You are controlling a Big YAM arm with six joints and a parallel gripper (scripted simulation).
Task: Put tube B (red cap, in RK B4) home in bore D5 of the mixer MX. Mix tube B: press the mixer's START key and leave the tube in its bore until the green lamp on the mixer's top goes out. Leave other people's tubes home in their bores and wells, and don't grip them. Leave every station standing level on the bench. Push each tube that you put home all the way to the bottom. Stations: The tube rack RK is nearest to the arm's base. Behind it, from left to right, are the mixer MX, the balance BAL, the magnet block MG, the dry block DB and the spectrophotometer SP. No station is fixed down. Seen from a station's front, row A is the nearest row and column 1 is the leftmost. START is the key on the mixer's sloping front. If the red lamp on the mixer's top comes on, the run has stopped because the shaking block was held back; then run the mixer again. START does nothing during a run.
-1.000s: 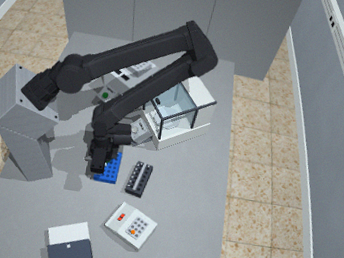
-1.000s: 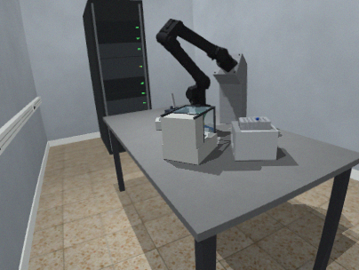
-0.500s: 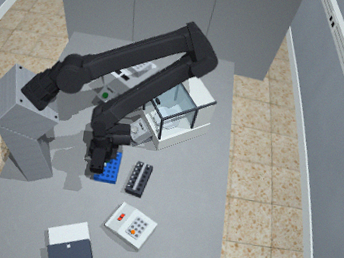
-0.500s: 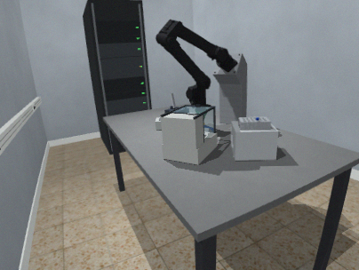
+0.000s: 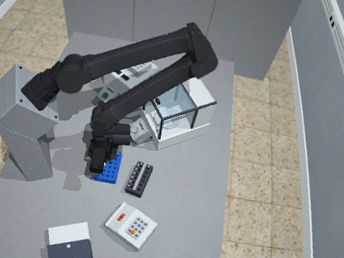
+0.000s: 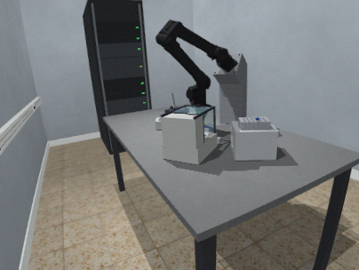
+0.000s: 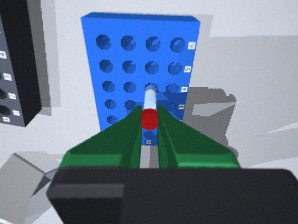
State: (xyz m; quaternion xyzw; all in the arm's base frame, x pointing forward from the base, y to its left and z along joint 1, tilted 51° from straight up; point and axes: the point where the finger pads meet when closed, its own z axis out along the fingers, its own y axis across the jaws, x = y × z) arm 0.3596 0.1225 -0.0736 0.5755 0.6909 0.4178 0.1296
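wrist view alone showed the gripper (image 7: 149,131) clamped on red-capped tube b (image 7: 149,102) above the blue rack's (image 7: 117,30) open bores.

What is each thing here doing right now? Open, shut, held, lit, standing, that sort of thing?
Tool: shut on the red-capped tube.
Tube: held by its cap end, above the blue rack.
Rack: level on the bench, visible wells open.
Mixer: upright, green key on its front.
Balance: standing level.
Dry block: standing level.

The arm (image 5: 144,58) folds at the elbow, end effector (image 7: 149,131) pointing down, fingers clamped.
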